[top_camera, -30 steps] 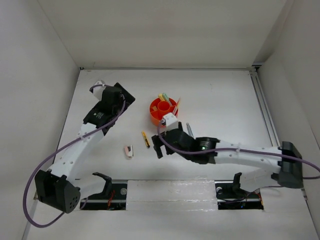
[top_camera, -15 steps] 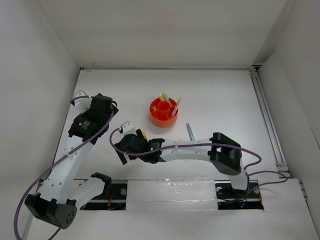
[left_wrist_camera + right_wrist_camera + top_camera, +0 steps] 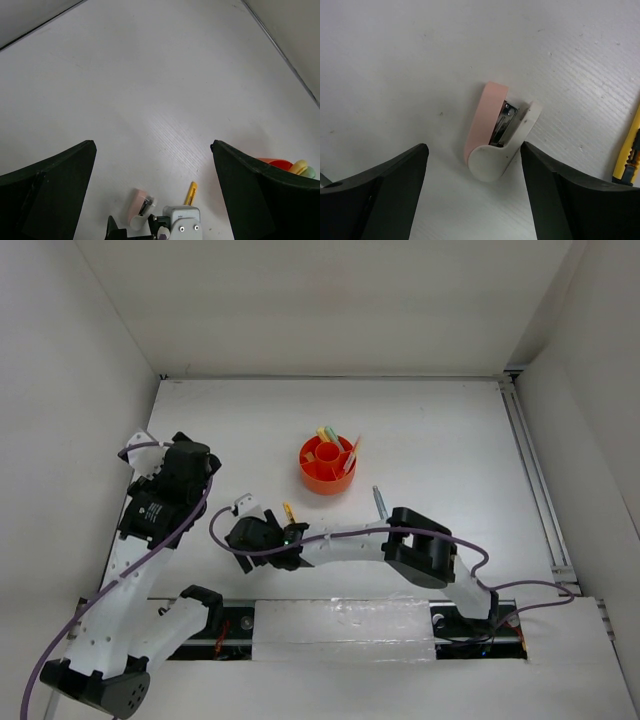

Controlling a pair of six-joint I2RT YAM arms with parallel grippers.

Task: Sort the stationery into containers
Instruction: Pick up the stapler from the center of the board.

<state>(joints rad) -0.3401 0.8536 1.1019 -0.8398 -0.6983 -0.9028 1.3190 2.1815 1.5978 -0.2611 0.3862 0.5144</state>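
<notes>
Stationery is partly sorted: pens (image 3: 325, 433) are seen standing in the orange organizer tub (image 3: 327, 462), while a pink-and-white mini stapler (image 3: 497, 132) is left lying on the table (image 3: 395, 50), near a yellow-and-black utility knife (image 3: 629, 155). Picking up the stapler is judged to be the step in hand. The right gripper (image 3: 474, 165) is held over it, jaws apart on either side, nothing gripped. The left gripper (image 3: 152, 150) is held wide open, empty. Next, a descent and a closing across the stapler's narrow body are called for.
</notes>
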